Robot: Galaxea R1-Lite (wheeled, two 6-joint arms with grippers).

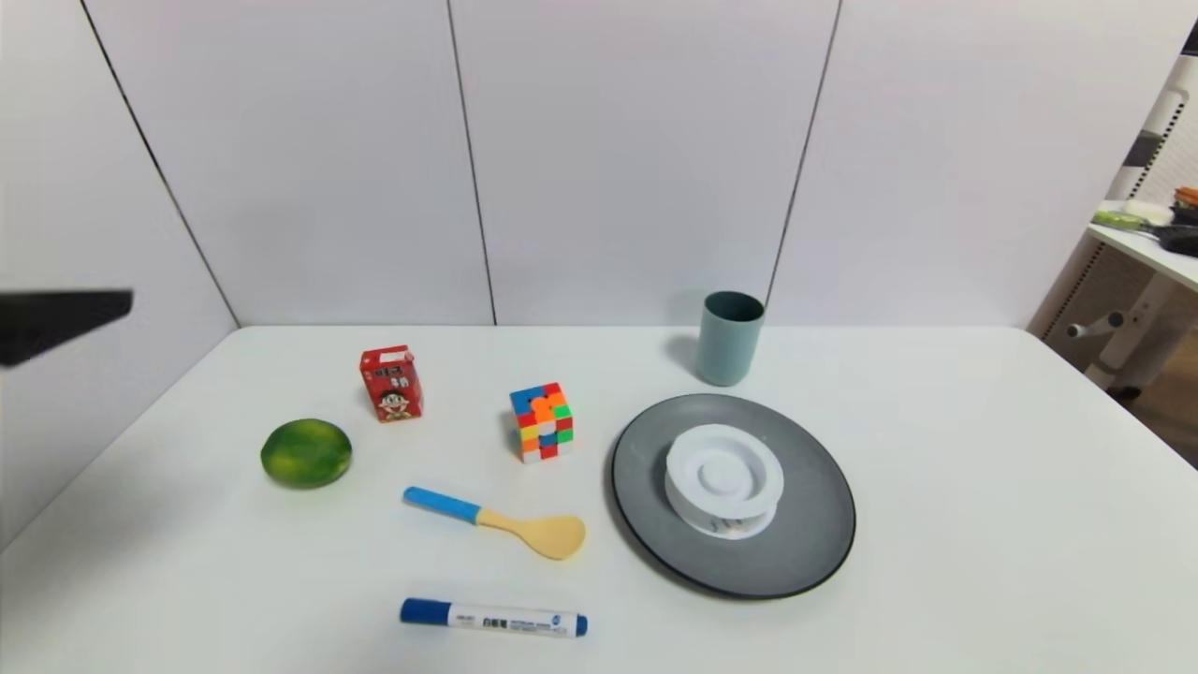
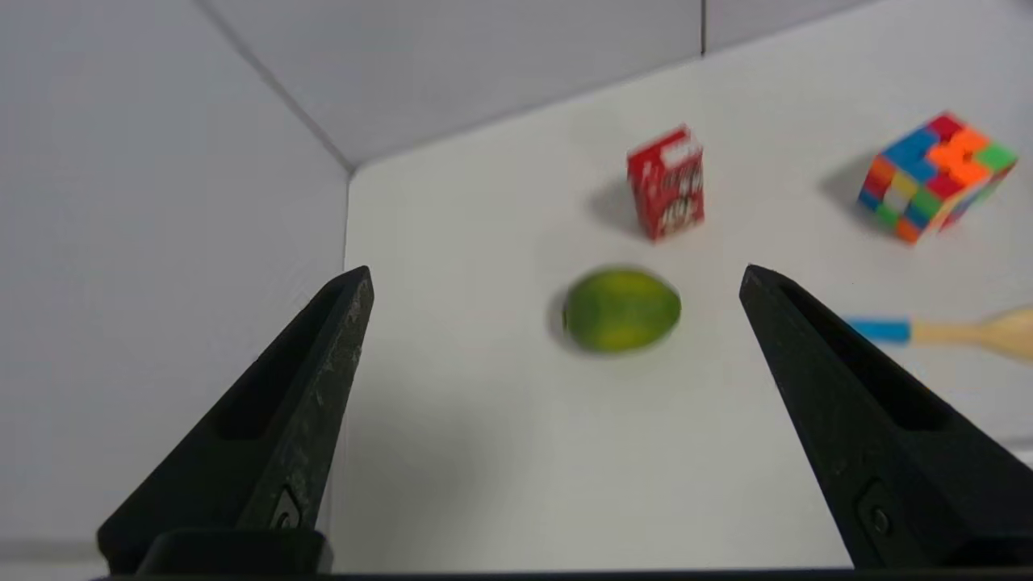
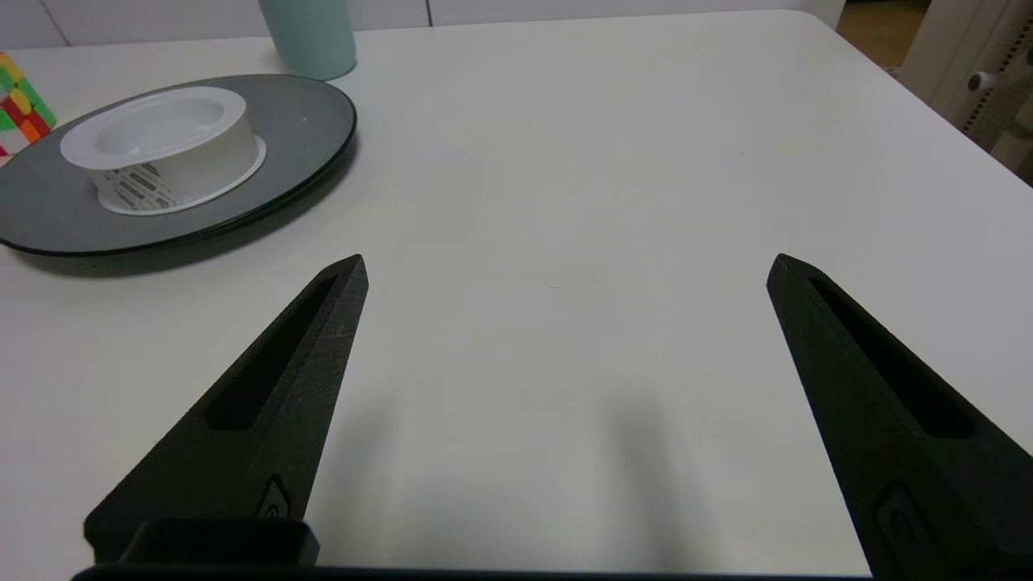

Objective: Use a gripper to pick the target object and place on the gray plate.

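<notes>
Item: white container (image 1: 724, 480), seated on gray plate (image 1: 814, 552), near its centre. Judged light, thin-walled, stiff but crushable; best taken across its side wall. Printing on the side was illegible. Marker (image 1: 493, 618) label unreadable. Left gripper (image 2: 557, 278) and right gripper (image 3: 565, 266) were both spread, empty, clear of it.

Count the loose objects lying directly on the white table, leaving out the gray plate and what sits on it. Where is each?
6: lime far left, red carton behind it, Rubik's cube centre, spoon in front, blue marker nearest, blue-gray cup behind the plate.
</notes>
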